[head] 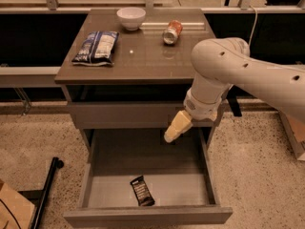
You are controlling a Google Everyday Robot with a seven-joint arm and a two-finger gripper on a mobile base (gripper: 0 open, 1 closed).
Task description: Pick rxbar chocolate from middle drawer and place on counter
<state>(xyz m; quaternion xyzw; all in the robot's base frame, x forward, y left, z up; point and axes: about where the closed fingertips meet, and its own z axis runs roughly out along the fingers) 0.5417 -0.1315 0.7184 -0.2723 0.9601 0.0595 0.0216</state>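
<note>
The rxbar chocolate (142, 191), a slim black wrapped bar, lies on the pale floor of the open middle drawer (97, 194), near its front edge. My gripper (170, 136) with its cream fingers hangs above the drawer's back right part, just in front of the shut upper drawer front. It is well above and to the right of the bar and holds nothing. The counter (143, 56) is the glossy grey-brown top of the cabinet behind it.
On the counter lie a blue-and-white snack bag (96, 46), a white bowl (131, 17) and an orange can (172, 31) on its side. A black pole (46, 194) and a brown box corner stand on the speckled floor at left.
</note>
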